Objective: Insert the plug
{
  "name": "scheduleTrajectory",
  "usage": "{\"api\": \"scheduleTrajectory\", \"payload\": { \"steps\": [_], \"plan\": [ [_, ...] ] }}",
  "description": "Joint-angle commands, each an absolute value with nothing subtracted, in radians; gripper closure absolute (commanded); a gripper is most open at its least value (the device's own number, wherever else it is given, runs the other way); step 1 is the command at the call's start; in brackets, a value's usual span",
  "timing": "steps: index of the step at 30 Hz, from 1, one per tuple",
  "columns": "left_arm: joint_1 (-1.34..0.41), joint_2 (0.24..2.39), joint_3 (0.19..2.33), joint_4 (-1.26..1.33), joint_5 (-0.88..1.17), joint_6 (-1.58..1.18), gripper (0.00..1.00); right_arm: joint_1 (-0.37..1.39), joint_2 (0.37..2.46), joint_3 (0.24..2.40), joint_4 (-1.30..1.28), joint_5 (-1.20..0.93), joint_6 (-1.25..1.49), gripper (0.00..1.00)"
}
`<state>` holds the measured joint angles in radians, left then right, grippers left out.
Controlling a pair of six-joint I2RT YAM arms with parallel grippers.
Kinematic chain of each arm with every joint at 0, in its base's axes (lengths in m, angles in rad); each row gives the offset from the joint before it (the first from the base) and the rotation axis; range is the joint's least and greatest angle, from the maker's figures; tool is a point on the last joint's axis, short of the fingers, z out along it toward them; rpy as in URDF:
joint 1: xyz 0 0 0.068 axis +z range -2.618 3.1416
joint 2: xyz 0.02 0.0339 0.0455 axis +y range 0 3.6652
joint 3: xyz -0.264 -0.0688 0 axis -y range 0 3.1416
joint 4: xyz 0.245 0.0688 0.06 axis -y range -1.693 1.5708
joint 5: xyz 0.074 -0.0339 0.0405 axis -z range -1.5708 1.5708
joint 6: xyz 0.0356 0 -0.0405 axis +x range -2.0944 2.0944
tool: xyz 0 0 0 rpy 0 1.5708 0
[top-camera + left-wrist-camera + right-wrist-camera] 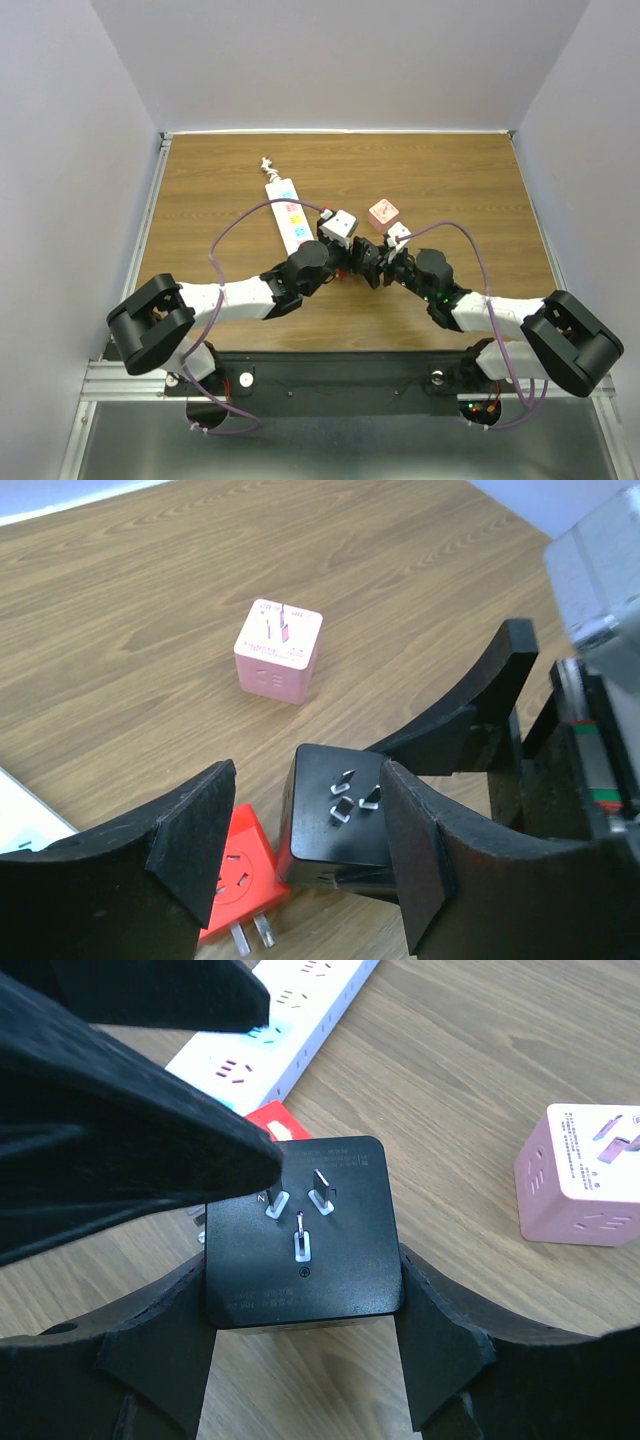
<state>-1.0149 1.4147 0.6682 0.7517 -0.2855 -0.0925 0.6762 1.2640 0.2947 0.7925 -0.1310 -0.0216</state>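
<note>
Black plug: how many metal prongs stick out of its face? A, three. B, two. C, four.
A: the right wrist view shows three prongs on the black plug, two side by side and one below them.

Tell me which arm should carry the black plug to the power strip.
Probably left: its open gripper flanks the black plug that the right gripper holds, and the power strip lies on its side.

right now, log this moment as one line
right pincer: shut on black plug, prongs up | left pincer: open, flanking black plug | red plug, pink cube: on table | power strip: nothing inserted
</note>
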Motion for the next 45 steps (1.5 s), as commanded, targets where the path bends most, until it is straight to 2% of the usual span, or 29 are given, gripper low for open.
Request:
{"api": "scheduleTrajectory", "payload": {
  "steps": [1,4,13,20,25,39,43,44,45],
  "plan": [
    [-1.020,1.430,0.701,0.796,-0.291,-0.077,0.35,0.687,1.239,0.331,0.841,-0.132,-0.011,0.99],
    [-1.020,1.430,0.692,0.796,-0.287,-0.077,0.40,0.686,1.233,0.331,0.841,-0.130,-0.008,0.99],
    [-1.020,1.439,0.678,0.788,-0.267,-0.064,0.43,0.684,1.235,0.333,0.836,-0.130,-0.008,0.99],
    [-1.020,1.407,0.627,0.787,-0.288,-0.052,0.38,0.686,1.227,0.333,0.831,-0.121,-0.005,1.00],
    [-1.020,1.407,0.629,0.792,-0.233,-0.038,0.35,0.684,1.218,0.328,0.833,-0.155,-0.003,1.00],
    [-1.020,1.488,0.686,0.827,-0.210,-0.005,0.36,0.686,1.236,0.333,0.830,-0.198,-0.006,0.99],
    [-1.020,1.503,0.695,0.844,-0.218,-0.005,0.44,0.686,1.238,0.331,0.828,-0.215,-0.008,1.00],
    [-1.020,1.503,0.692,0.851,-0.216,0.021,0.56,0.686,1.239,0.333,0.827,-0.216,-0.009,1.00],
    [-1.020,1.503,0.692,0.862,-0.204,0.025,0.61,0.686,1.242,0.333,0.827,-0.216,-0.009,1.00]
  ]
}}
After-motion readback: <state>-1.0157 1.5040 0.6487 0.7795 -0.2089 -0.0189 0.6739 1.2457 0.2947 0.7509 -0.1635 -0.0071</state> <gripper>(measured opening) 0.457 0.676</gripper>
